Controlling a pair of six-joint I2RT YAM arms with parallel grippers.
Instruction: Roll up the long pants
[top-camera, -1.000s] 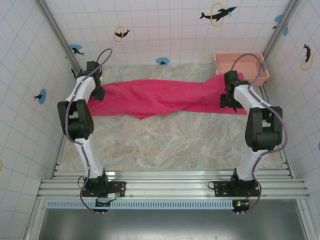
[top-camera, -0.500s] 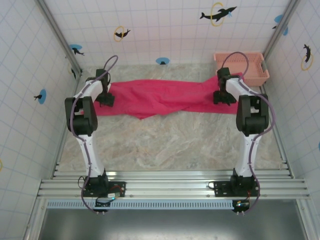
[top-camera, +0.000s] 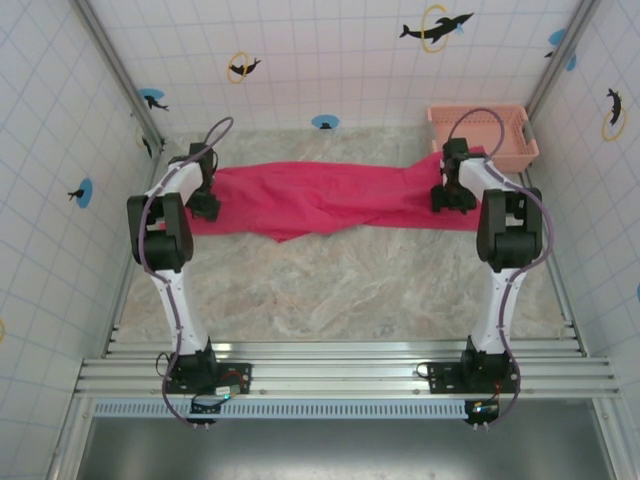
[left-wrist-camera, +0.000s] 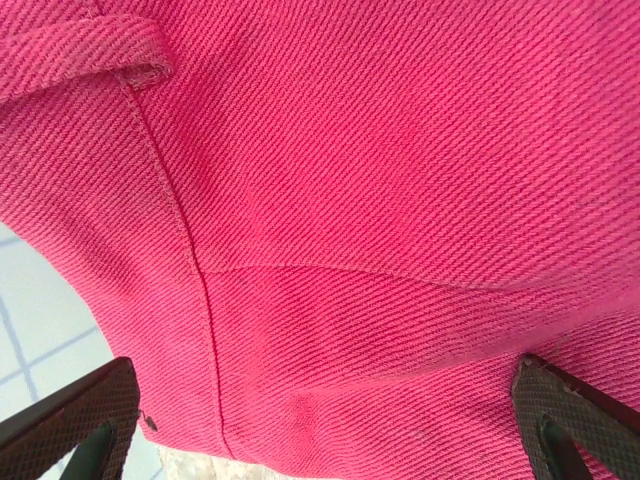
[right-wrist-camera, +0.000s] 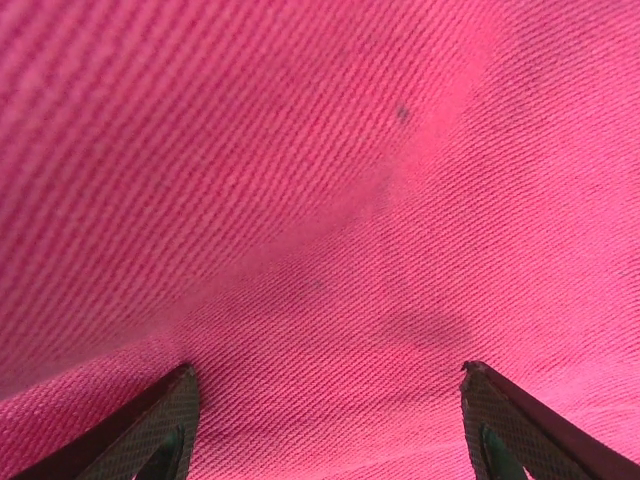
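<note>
Long pants: the magenta-red long pants (top-camera: 330, 195) lie stretched left to right across the far part of the table (top-camera: 340, 290). A fold droops toward the near side around the middle.
Right end of pants: reaches just beside the salmon-pink slotted basket (top-camera: 515, 145) in the far right corner. From above I cannot tell whether the two touch.
Left gripper: the left gripper (top-camera: 205, 205) is down at the left end of the cloth. In the left wrist view the left gripper (left-wrist-camera: 320, 385) has its dark textured fingers (left-wrist-camera: 80, 415) spread wide, with the pants (left-wrist-camera: 380, 200) lying past the tips and nothing pinched.
Cloth detail, left: twill weave, a stitched seam (left-wrist-camera: 190, 250) running down, and a belt loop (left-wrist-camera: 90, 50) at the upper left. Pale tiled wall shows past the cloth's left edge.
Right gripper: the right gripper (top-camera: 452, 195) sits over the right end of the pants. In the right wrist view the right gripper (right-wrist-camera: 330, 385) has its jaws parted. Red cloth (right-wrist-camera: 300, 200) spreads beyond the tips, and no fold is caught between them.
Cloth detail, right: a small dark speck (right-wrist-camera: 402, 113) and a soft crease.
Walls: white tile with dolphin stickers (top-camera: 437, 27).
</note>
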